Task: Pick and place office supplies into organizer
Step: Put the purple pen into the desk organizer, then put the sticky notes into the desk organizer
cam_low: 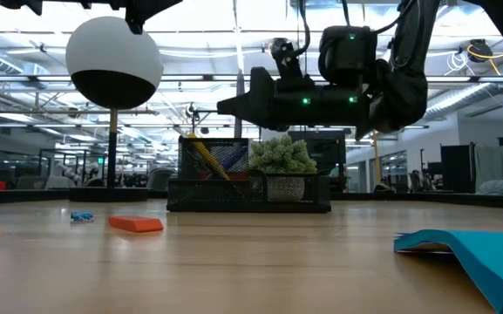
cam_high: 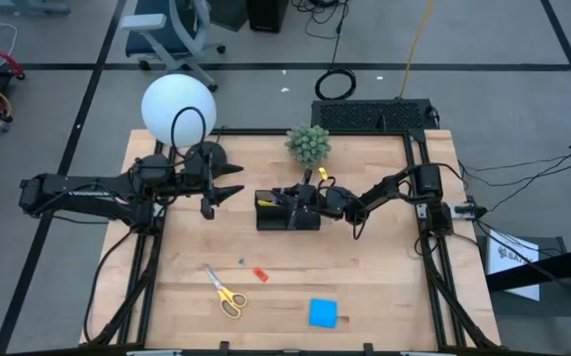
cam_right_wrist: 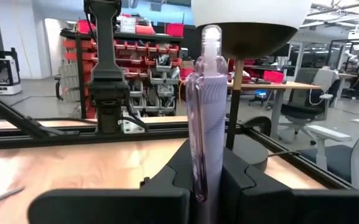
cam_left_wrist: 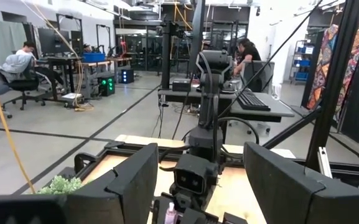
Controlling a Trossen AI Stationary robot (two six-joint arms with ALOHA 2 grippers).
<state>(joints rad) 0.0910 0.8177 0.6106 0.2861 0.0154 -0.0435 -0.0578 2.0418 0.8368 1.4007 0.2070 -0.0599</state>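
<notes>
The black organizer (cam_high: 287, 219) (cam_low: 249, 194) stands mid-table with a yellow pen (cam_low: 206, 157) leaning in it. My right gripper (cam_high: 290, 198) (cam_low: 227, 105) hovers just above it, pointing toward the table's left, shut on a purple pen (cam_right_wrist: 207, 106). My left gripper (cam_high: 224, 194) (cam_left_wrist: 198, 186) stays open to the organizer's left, raised, nothing between its fingers. Lying flat on the near part of the table are yellow-handled scissors (cam_high: 226, 293), a blue note pad (cam_high: 323, 312) (cam_low: 469, 249), a red piece (cam_high: 260, 274) (cam_low: 136, 224) and a tiny blue piece (cam_high: 241, 262) (cam_low: 81, 216). My right gripper pinches the purple pen's barrel near its lower end (cam_right_wrist: 203, 183) between the two fingers. The rest of the pen reaches out past the fingertips, its capped tip (cam_right_wrist: 211, 34) away from the hand. The pen is lifted clear, above the organizer.
A lamp with a white globe (cam_high: 178, 112) (cam_low: 114, 59) stands at the far left behind my left gripper. A green spiky plant ball (cam_high: 309, 144) (cam_low: 280, 157) sits just behind the organizer. Bare wood lies around the near-side items.
</notes>
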